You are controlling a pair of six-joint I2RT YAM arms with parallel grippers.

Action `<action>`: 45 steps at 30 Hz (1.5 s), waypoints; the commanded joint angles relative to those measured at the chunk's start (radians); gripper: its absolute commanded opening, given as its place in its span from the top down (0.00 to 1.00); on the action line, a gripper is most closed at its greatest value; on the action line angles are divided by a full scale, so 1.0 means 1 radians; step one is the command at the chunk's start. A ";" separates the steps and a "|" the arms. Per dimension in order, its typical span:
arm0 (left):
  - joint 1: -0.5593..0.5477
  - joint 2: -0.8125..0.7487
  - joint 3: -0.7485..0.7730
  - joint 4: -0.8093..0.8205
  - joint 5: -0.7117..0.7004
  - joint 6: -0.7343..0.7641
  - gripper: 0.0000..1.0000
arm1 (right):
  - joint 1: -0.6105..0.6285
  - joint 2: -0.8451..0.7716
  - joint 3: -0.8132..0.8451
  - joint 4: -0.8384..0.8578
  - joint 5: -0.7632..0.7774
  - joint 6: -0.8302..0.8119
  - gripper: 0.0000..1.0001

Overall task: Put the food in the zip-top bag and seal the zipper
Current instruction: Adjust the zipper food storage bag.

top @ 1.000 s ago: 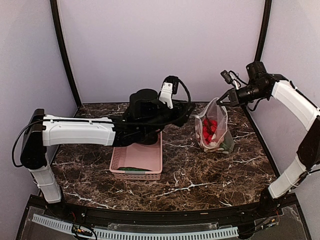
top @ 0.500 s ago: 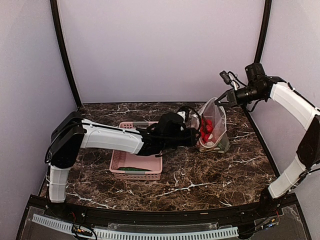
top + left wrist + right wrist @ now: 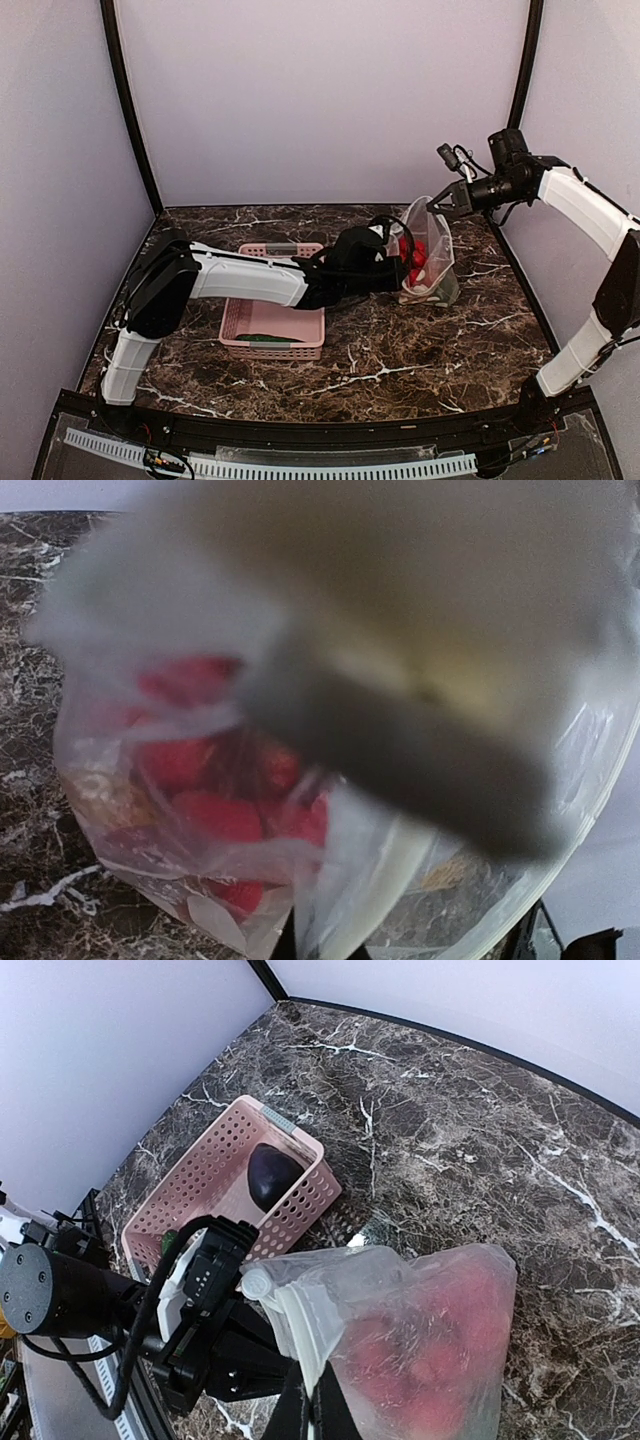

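Pink slatted basket (image 3: 270, 350) sits nearest me, at about 9 o'clock from the middle of the marbled counter (image 3: 420, 350). The left arm crosses over it and covers most of its inside. From above, only a sliver of something dark green (image 3: 265, 338) shows by the front wall, too little to name. The right wrist view does show the dark purple eggplant (image 3: 272, 1172) lying in it. A grey tab (image 3: 278, 1120) on the basket's far rim is too small for anything on it to be read.

Further on, at about 2 o'clock, the zip-top bag (image 3: 435, 240) stands upright on the counter with red round fruits (image 3: 413, 262) heaped inside. A darker lump (image 3: 452, 290) low at its 5 o'clock can't be made out through the film.

The left fingers (image 3: 401, 258) are at the bag's 9 o'clock side, closed right down, with film bunched around them. The left wrist view is mostly a grey and cream smear up close, so I can't tell whether any plastic is caught between them.

Farthest, at the bag's 12 o'clock, the right fingers (image 3: 437, 203) are clamped tight on its top corner, holding it up. I can't pick out the zipper, or whether the mouth is pressed shut.
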 commanded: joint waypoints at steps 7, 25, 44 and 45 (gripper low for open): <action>0.001 -0.124 0.074 -0.022 0.079 0.058 0.99 | -0.022 -0.020 0.129 -0.025 0.469 -0.036 1.00; 0.021 -0.082 0.116 -0.026 0.072 0.151 0.97 | -0.052 -0.012 0.150 -0.038 0.358 -0.030 1.00; 0.137 -0.527 -0.224 -0.667 0.380 0.687 0.47 | -0.056 -0.074 -0.101 0.151 0.196 -0.056 1.00; 0.138 -0.549 -0.224 -0.757 0.345 0.706 0.47 | -0.057 -0.077 -0.109 0.155 0.182 -0.056 1.00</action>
